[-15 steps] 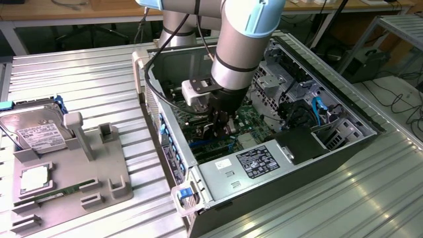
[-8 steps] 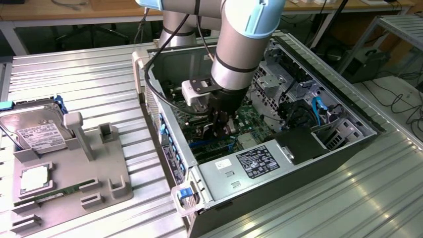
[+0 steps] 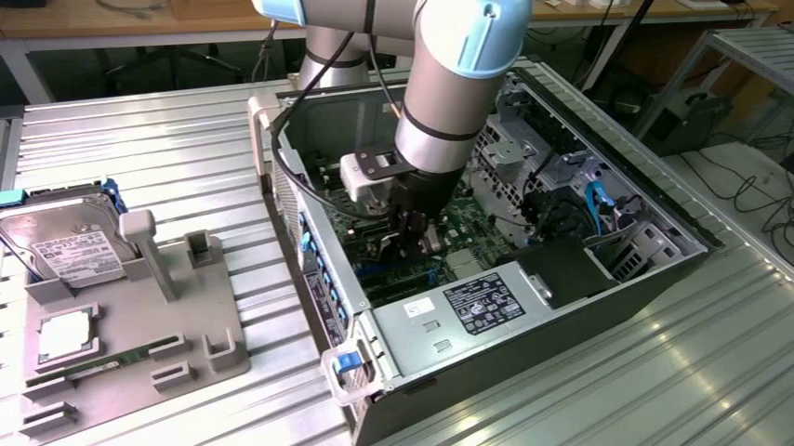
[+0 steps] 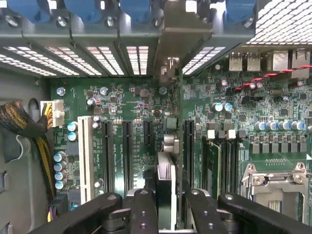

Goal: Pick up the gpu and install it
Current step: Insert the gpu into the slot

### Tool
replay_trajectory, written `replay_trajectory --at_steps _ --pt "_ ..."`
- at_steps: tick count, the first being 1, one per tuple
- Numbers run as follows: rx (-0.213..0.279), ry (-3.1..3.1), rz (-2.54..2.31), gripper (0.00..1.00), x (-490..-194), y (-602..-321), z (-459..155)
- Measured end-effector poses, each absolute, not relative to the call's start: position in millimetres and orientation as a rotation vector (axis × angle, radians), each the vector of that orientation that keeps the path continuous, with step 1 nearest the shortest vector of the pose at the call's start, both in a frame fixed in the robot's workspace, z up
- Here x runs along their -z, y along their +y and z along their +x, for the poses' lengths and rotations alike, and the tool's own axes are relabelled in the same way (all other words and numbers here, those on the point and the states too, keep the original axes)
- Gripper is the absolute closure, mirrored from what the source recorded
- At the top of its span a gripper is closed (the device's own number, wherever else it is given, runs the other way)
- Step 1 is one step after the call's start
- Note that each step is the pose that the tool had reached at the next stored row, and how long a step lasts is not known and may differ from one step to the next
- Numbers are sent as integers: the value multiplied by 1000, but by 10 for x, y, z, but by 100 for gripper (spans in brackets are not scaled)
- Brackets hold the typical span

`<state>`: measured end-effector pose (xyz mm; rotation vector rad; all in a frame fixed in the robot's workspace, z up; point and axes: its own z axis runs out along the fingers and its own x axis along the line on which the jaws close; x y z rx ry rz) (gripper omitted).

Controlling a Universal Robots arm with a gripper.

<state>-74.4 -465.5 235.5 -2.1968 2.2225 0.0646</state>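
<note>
GPU (image 4: 168,146) is pinched edge-on between the gripper's (image 4: 168,214) narrowed fingers, inside the open computer case (image 3: 670,218) just above the motherboard (image 4: 122,102), so we're mid-install; seating it looks to need its bracket lined up with the rear opening.

Ribbed sheet metal with a pale, glossy sheen forms the tabletop (image 3: 162,167), catching streaks of light. A matt grey plastic tray (image 3: 186,344) carries a hard drive (image 3: 69,243) with a bright metal casing and white paper label. The computer case (image 3: 645,200) is dull grey steel, perforated at the rear, with blue plastic clips (image 4: 92,9). Inside, the motherboard (image 4: 131,102) is a green, faintly glossy circuit board. The gpu (image 4: 168,141), seen edge-on, shows a pale metal bracket. The tool (image 4: 168,207) is matt black; the arm (image 3: 453,84) is smooth brushed silver with light-blue plastic caps.
</note>
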Motion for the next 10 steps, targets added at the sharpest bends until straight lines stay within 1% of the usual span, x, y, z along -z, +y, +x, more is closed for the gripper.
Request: replay_trajectory --at_steps 6,10 --pt "-66 2221 -2196 73 -2332 -4653 -743" --pt "-66 2221 -2196 73 -2410 -4653 -743"
